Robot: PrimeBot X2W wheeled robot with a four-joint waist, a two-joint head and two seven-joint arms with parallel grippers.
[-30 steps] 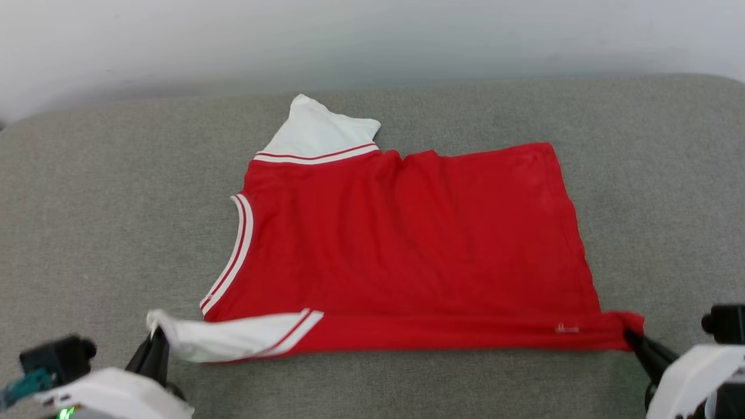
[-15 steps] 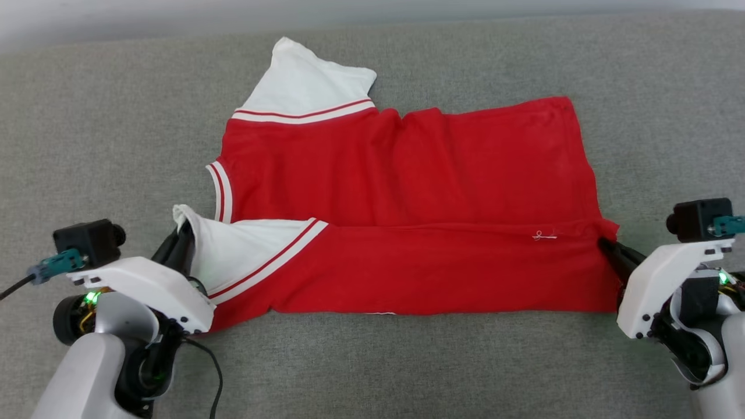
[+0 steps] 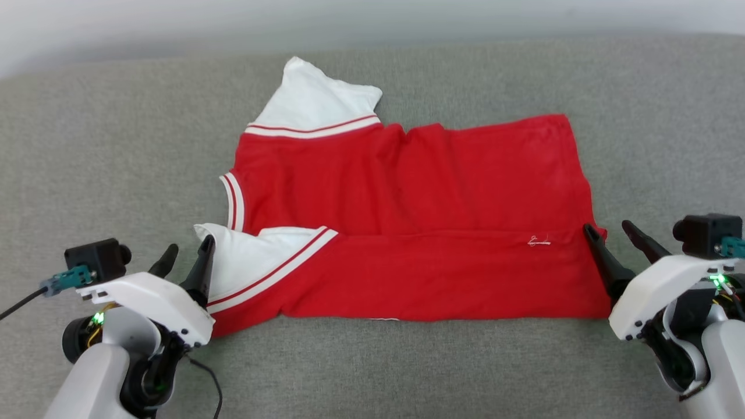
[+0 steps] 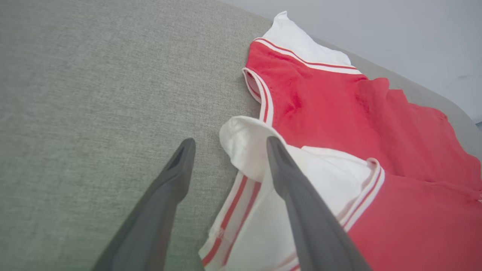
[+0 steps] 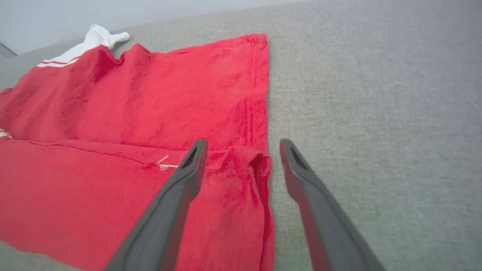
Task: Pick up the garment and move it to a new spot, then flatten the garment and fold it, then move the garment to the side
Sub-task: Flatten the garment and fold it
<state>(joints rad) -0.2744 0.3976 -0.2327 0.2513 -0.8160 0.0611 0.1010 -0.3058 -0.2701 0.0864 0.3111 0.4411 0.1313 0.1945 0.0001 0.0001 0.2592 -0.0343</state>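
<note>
Wrist views reveal both spread: left gripper (image 4: 229, 143) astride a sleeve of the folded red, white-sleeved jersey garment (image 4: 376, 124), right gripper (image 5: 243, 145) astride its hem.

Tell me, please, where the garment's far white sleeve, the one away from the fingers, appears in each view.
Head view: the far white sleeve lies in the upper part, a little left of the middle.
Left wrist view: near the top edge, right of centre.
Right wrist view: in the top left corner.
Shared landmark: the stripe trim bordering it.
</note>
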